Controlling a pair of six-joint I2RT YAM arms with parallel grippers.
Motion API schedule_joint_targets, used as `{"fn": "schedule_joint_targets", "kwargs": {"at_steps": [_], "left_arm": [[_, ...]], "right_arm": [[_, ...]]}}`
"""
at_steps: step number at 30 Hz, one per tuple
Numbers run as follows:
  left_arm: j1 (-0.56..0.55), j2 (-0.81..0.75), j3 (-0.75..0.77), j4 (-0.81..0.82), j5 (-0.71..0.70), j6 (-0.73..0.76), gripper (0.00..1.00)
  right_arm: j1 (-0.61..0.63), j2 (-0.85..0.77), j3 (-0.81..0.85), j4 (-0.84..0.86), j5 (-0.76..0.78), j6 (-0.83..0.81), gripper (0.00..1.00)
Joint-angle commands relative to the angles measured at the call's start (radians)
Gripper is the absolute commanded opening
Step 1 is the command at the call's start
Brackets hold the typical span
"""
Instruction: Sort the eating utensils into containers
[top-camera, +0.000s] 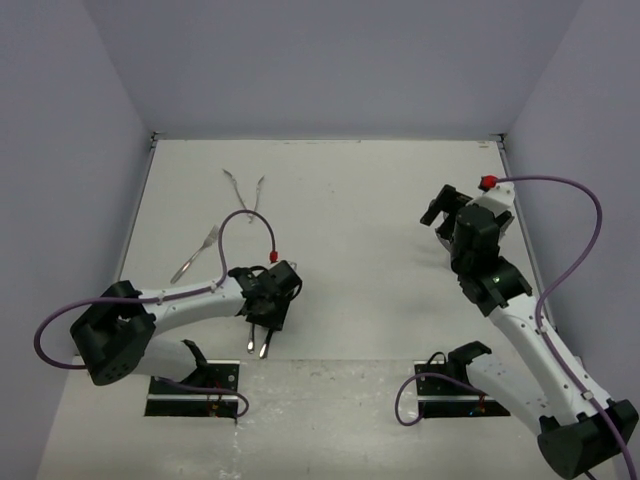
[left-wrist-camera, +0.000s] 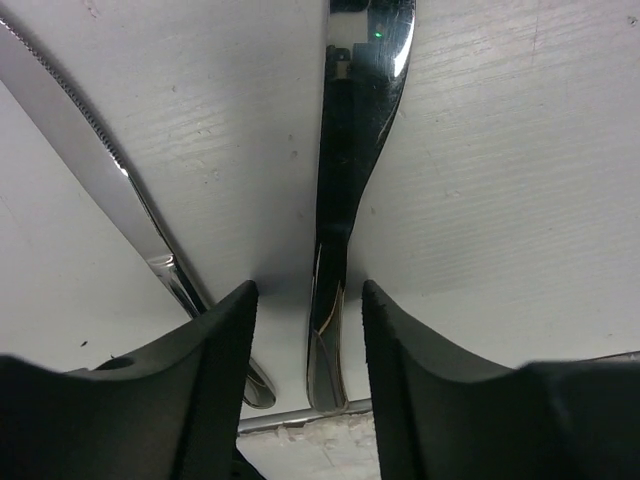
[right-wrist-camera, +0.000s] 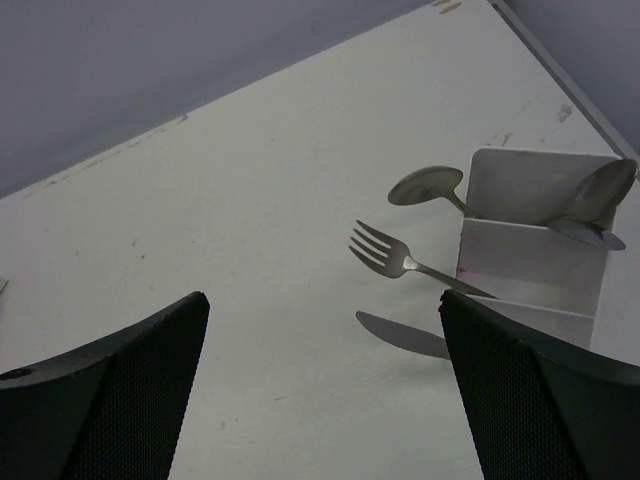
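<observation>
My left gripper is low over two silver utensils whose handle ends stick out toward the near edge. In the left wrist view its fingers are open and straddle the handle of one shiny utensil lying flat. A serrated knife lies just left of it. My right gripper is open and empty. The white divided container holds three spoons, a fork and a knife.
A fork lies behind my left arm. Two more utensils lie at the back left. The table's near edge strip runs just in front of the handle ends. Grey walls enclose the table.
</observation>
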Motion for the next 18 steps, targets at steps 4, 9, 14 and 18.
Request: {"fn": "schedule_joint_targets", "kwargs": {"at_steps": [4,9,14,18], "left_arm": [[-0.011,0.023,-0.017,0.047,-0.019,-0.004,0.40],[-0.018,0.069,-0.006,0.042,-0.037,-0.001,0.29],[-0.032,0.063,0.006,0.048,-0.049,0.013,0.12],[-0.034,0.049,0.026,0.061,-0.057,0.028,0.00]], "right_arm": [[-0.005,-0.001,0.102,-0.008,0.046,-0.016,0.99],[-0.005,-0.004,0.120,-0.031,0.081,-0.025,0.99],[-0.003,-0.015,0.096,-0.036,0.109,-0.040,0.99],[-0.003,-0.015,0.093,-0.042,0.094,-0.042,0.99]]}}
